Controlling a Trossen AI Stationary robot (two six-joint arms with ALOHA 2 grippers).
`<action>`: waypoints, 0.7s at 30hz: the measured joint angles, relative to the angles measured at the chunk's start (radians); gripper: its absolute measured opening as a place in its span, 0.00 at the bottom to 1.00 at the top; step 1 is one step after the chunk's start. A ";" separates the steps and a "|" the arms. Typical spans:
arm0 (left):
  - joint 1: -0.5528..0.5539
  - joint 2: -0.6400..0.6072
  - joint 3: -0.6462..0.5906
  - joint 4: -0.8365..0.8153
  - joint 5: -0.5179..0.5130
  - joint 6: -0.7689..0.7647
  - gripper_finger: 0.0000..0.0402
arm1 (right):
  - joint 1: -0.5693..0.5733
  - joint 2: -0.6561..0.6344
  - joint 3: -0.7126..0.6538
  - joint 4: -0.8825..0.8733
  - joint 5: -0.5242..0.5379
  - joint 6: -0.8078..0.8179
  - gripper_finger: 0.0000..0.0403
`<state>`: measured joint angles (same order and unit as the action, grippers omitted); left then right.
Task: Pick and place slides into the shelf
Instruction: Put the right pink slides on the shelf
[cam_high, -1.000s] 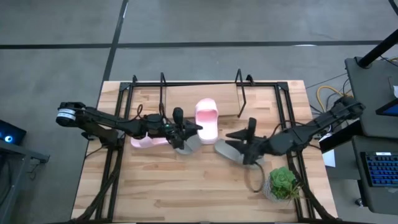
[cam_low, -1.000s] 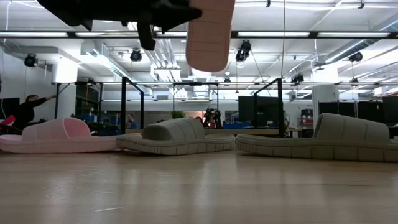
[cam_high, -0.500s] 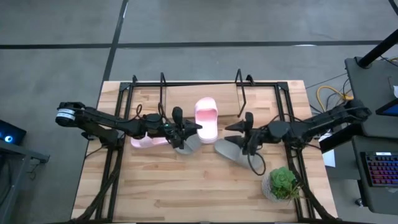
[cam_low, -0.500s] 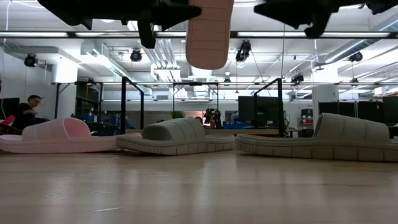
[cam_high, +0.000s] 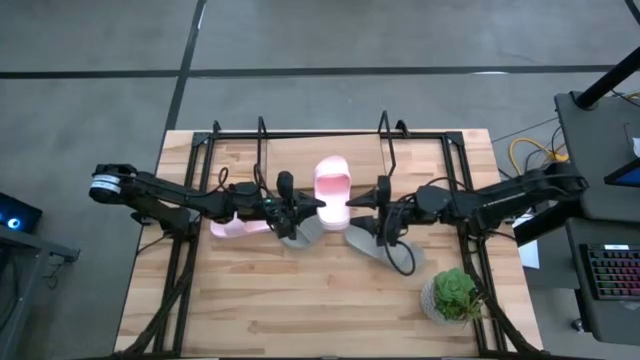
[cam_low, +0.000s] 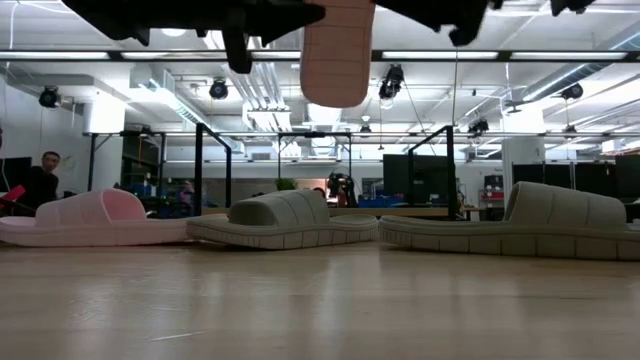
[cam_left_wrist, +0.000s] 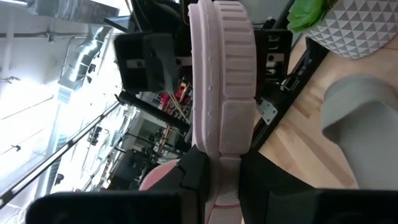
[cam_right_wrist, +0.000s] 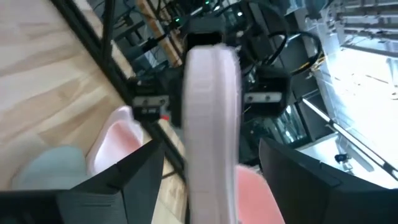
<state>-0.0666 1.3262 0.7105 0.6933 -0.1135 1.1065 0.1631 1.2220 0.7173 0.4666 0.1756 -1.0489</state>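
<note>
From above: no slides on the shelf (cam_high: 385, 150) yet. The left end effector (cam_high: 305, 207) is clamped on a lifted pink slide (cam_high: 332, 192); the right end effector (cam_high: 372, 205) is spread wide beside it.

Low view: three slides sit on the wooden surface (cam_low: 320, 300), workshop room behind.

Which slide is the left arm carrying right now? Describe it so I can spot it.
Look at the table's middle, before the shelf. There the left gripper holds a pale pink slide in the air. It is the only slide off the table; the other three lie flat.
</note>
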 joint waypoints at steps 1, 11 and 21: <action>0.000 0.000 0.000 0.005 0.000 0.000 0.09 | -0.002 0.011 0.011 -0.003 0.002 0.000 0.63; 0.000 0.001 -0.001 0.005 0.003 0.001 0.09 | -0.047 0.084 0.065 -0.026 0.022 0.044 0.59; 0.000 0.001 -0.002 0.003 0.001 0.000 0.09 | -0.046 0.064 0.065 -0.076 0.036 0.045 0.48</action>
<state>-0.0662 1.3270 0.7083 0.6964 -0.1123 1.1065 0.1169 1.2858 0.7826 0.3910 0.2119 -1.0042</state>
